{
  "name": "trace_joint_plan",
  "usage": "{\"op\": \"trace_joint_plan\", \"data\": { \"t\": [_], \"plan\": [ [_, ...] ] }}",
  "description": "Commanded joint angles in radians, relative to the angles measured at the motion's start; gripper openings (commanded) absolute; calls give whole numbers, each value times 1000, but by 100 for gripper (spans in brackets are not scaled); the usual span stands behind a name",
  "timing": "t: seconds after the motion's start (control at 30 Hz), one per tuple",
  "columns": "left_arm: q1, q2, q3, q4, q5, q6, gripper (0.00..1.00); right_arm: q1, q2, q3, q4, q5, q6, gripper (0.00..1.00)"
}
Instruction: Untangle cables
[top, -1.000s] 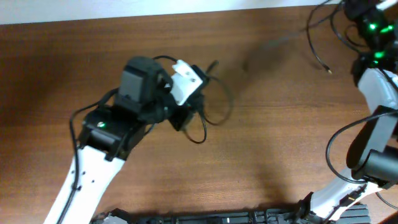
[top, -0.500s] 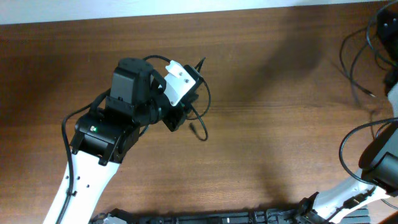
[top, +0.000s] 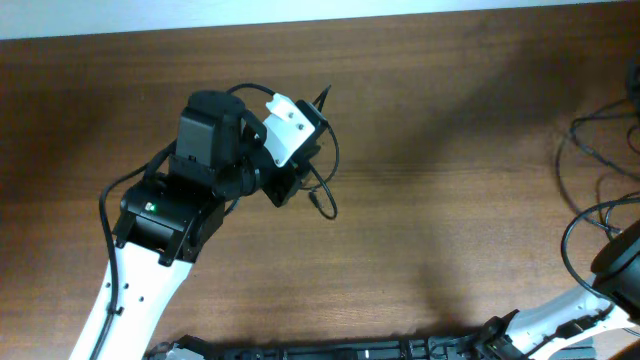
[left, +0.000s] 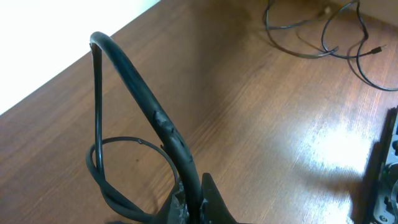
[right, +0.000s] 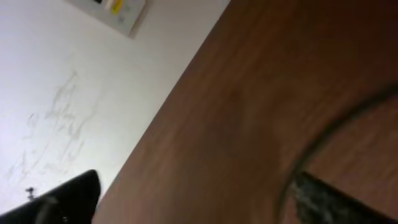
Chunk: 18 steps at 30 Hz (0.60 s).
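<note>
Left wrist view: the left gripper (left: 194, 208) has its jaws pinched on a looped cable (left: 155, 115) that arches up over the bench (left: 249, 124), near its far edge. Other cables (top: 578, 150) sprawl at the right edge, cut off overhead, with broad bare wood between. Right wrist is blurred: the right gripper's (right: 193, 208) jaws cannot be told, and a wall label (right: 115, 9) is unreadable.
</note>
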Motion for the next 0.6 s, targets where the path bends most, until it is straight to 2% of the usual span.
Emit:
{"op": "trace_joint_plan", "data": {
  "t": [0.0, 0.17, 0.33, 0.47, 0.57],
  "plan": [
    [4, -19, 7, 10, 0, 16, 0, -11, -6, 5, -2, -57, -18, 100],
    [4, -19, 7, 24, -1, 16, 0, -8, -11, 5, 12, -227, -67, 100],
    [4, -19, 7, 72, 10, 15, 0, -7, -66, 5, -43, -303, -132, 100],
    [4, -10, 7, 133, 154, 18, 0, 22, -158, 5, -126, -338, -238, 100],
    [4, 2, 7, 151, 239, 77, 0, 70, -232, 5, -203, -340, -361, 100]
  ]
}}
